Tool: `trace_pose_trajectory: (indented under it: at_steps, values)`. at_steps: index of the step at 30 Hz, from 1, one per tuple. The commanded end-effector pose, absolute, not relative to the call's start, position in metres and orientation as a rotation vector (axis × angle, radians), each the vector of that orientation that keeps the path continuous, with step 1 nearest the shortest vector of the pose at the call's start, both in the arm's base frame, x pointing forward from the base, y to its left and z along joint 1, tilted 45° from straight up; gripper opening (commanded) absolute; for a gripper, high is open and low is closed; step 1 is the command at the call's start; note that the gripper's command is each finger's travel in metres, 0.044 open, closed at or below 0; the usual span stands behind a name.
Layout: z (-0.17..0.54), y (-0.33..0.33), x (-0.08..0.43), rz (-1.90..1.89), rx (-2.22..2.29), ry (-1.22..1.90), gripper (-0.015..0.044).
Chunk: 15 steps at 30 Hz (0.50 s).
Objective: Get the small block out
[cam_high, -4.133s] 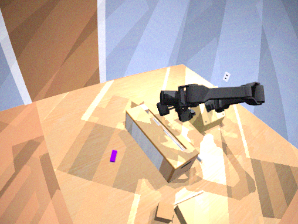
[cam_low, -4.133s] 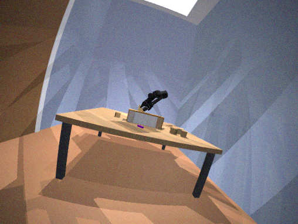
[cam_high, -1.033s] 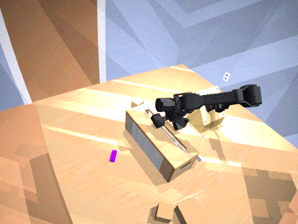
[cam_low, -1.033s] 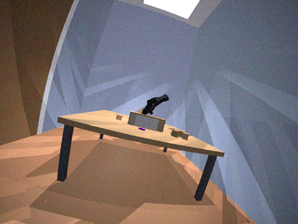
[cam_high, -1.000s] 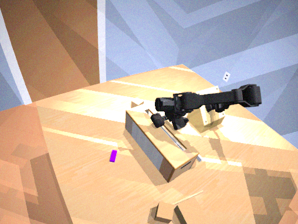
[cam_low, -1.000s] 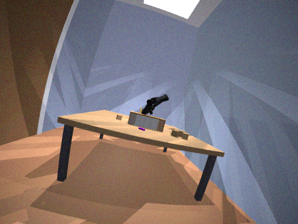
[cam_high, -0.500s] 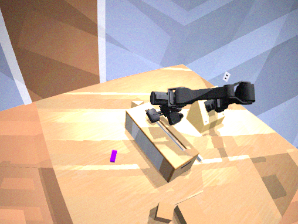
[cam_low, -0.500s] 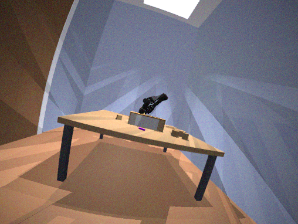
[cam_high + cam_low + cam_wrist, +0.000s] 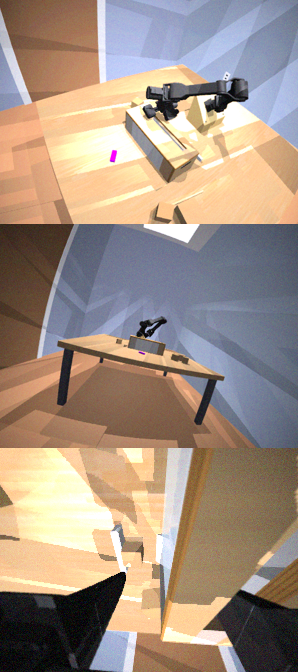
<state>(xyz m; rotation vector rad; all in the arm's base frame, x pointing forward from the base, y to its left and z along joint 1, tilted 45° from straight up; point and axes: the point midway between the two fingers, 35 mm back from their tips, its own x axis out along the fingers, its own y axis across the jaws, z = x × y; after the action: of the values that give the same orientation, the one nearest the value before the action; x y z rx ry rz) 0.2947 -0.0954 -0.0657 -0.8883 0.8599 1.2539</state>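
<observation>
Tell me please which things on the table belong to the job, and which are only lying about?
Part of the job:
- box
- gripper, open and empty, over the far end of the box

Only lying about:
- magenta piece on the table in front of the box
- small wooden blocks at the near edge
- wooden wedge behind the box
</observation>
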Motion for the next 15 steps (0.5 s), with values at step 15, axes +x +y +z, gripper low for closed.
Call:
trace_pose_trajectory:
  at_steps: [15]
  values:
    - [-0.027, -0.139, 0.287, 1.084, -0.664, 0.977, 0.0295]
